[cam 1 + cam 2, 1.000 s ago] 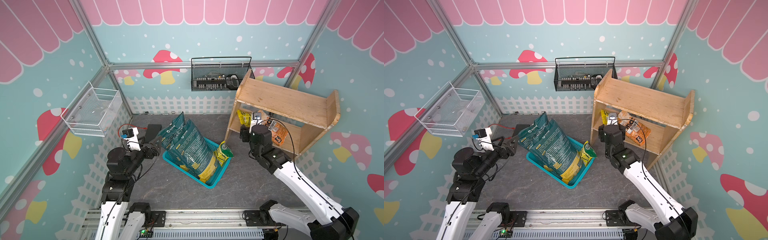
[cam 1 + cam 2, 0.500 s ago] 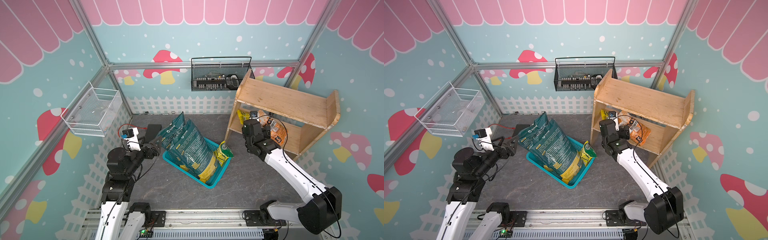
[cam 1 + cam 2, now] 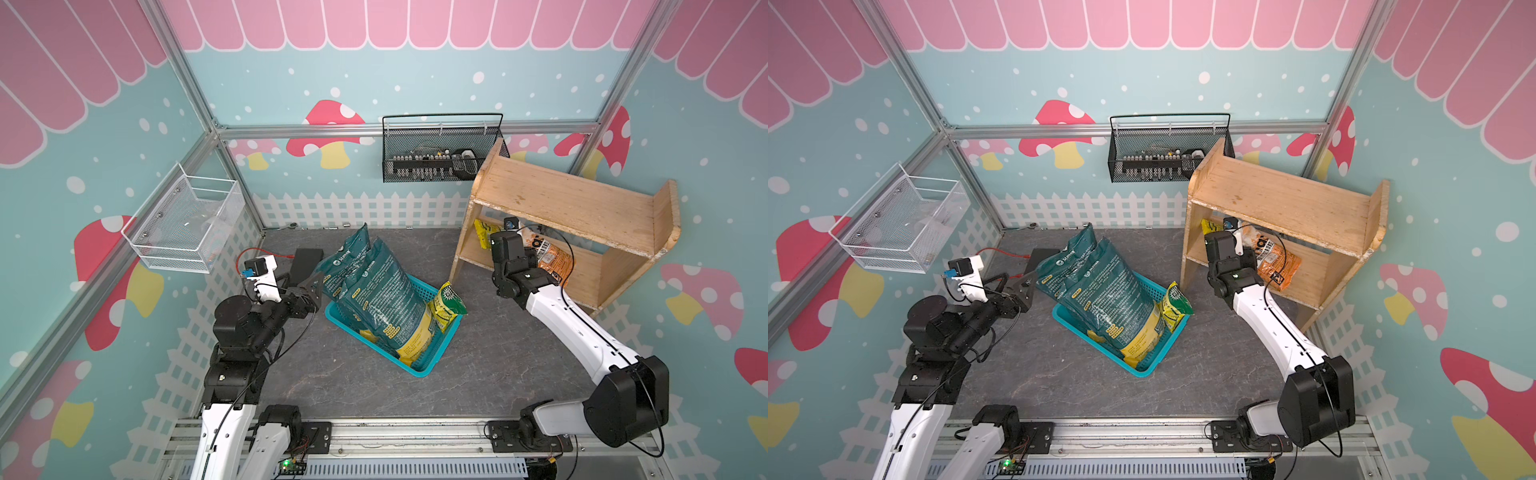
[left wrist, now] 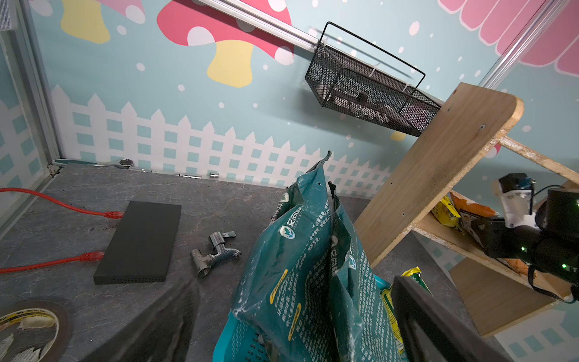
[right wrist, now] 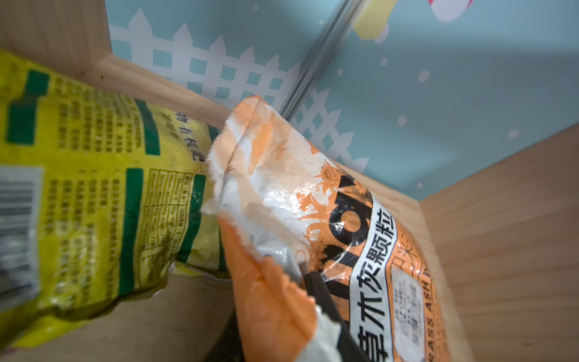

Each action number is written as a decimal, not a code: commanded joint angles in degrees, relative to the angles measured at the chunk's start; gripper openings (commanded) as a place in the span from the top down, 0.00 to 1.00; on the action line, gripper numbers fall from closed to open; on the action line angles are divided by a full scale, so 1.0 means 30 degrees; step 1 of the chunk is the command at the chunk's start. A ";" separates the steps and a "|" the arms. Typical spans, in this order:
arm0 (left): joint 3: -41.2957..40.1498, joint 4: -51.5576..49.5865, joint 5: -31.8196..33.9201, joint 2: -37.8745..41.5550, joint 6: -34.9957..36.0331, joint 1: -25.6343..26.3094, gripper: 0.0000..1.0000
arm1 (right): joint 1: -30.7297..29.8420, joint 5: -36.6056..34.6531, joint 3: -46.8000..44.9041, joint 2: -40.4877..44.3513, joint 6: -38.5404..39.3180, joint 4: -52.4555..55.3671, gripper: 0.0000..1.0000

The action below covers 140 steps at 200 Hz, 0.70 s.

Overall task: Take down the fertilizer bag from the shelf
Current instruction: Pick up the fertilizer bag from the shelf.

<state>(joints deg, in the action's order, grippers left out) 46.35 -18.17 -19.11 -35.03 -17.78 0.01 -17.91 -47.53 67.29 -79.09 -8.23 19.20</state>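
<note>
The light wooden shelf point(image 3: 569, 199) point(image 3: 1279, 199) stands at the back right. On its lower tier lies an orange and white fertilizer bag point(image 3: 552, 257) point(image 3: 1273, 259) point(image 5: 344, 219), beside a yellow bag point(image 3: 484, 235) point(image 5: 94, 188). My right gripper point(image 5: 282, 301) reaches under the top board and is shut on the orange bag's crumpled near end. In both top views its fingers are hidden by the wrist. My left gripper point(image 3: 313, 284) point(image 4: 294, 285) is open, just short of the teal bags point(image 3: 382, 286) in the teal basket point(image 3: 415, 365).
A small yellow-green bag point(image 3: 446, 301) leans in the basket. A black wire basket point(image 3: 440, 158) and a white one point(image 3: 187, 224) hang on the walls. On the floor at the left lie a black box point(image 3: 305, 262), a metal tap point(image 4: 216, 254) and a tape roll point(image 4: 28, 326).
My right gripper moved deeper into the lower tier and closed on the orange bag's end. The left arm has not moved.
</note>
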 commanded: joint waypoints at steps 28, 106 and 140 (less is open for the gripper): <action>-0.0219 0.0264 -0.0191 0.0163 0.0008 -0.0068 0.01 | 0.0111 0.0633 0.0131 0.0884 -0.0106 -0.0157 1.00; -0.0219 0.0260 -0.0182 0.0187 0.0009 -0.0090 0.01 | 0.0111 0.4343 -0.1581 0.3876 0.0404 -0.2186 1.00; -0.0218 0.0249 -0.0184 0.0191 0.0009 -0.0069 0.01 | 0.0113 0.5179 -0.3254 0.6546 0.0495 -0.4106 1.00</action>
<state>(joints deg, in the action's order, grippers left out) 46.35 -18.17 -19.11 -35.03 -17.78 0.01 -17.52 -35.40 59.00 -64.45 -7.27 14.68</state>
